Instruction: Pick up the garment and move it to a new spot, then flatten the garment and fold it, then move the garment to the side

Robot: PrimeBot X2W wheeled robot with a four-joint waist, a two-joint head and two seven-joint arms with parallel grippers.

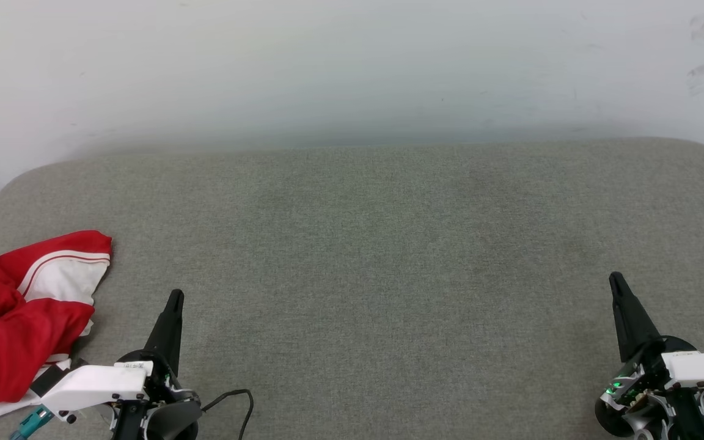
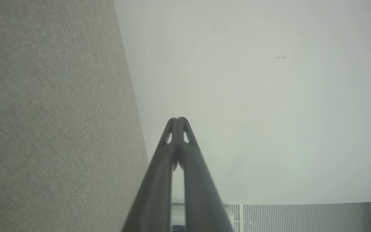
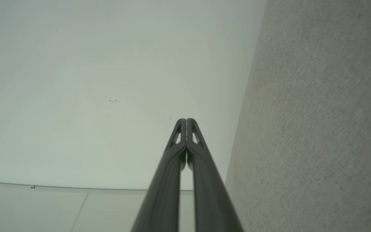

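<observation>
Grey woven upholstery covers a wide padded surface (image 1: pixel 388 244) with rounded far corners. At its near left, the left gripper (image 1: pixel 176 297) points away, its two long dark fingers pressed together and holding nothing. A thin black cable (image 1: pixel 239 396) loops on the fabric just right of its base. At the near right, well apart from it, the right gripper (image 1: pixel 616 278) also has its jaws together and empty. Just left of the left gripper, against the near left edge, lies the crumpled red jersey shirt (image 1: pixel 16 324) with white sleeves and striped trim, bunched in a heap; that arm's white wrist housing covers its near edge. Beyond, the fabric runs bare to a plain white wall (image 1: pixel 327 61).
</observation>
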